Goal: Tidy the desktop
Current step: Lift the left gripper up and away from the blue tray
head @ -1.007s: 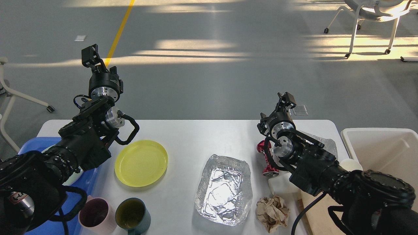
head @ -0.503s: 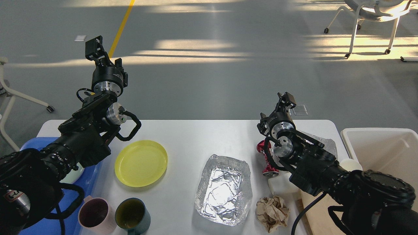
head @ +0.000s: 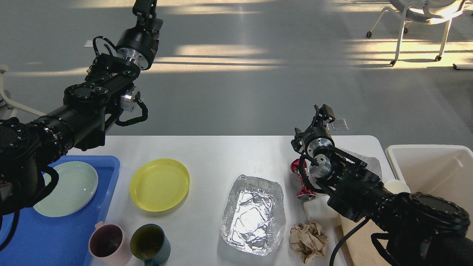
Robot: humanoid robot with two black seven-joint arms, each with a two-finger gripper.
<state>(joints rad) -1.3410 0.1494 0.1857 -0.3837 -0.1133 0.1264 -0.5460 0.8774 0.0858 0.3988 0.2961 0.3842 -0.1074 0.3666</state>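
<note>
While both arms are raised above it, the white tabletop (head: 218, 155) spans the near half of the view, its far edge against grey floor. Left claw (head: 145, 6), high at the far left and partly cut by the top edge: opening cannot be told. Right claw (head: 322, 112), above the far right of the tabletop: seen small and dark, opening cannot be told. On the tabletop, left to right: blue tray (head: 55, 236) carrying a pale green plate (head: 66, 188); yellow plate (head: 159, 184); pink mug (head: 109, 244) touching dark green mug (head: 149, 244) at the near edge; foil container (head: 254, 214); crumpled brown paper (head: 308, 240); red object (head: 301, 181), partly hidden by the right arm. White bin (head: 436, 173) stands at the right end.
</note>
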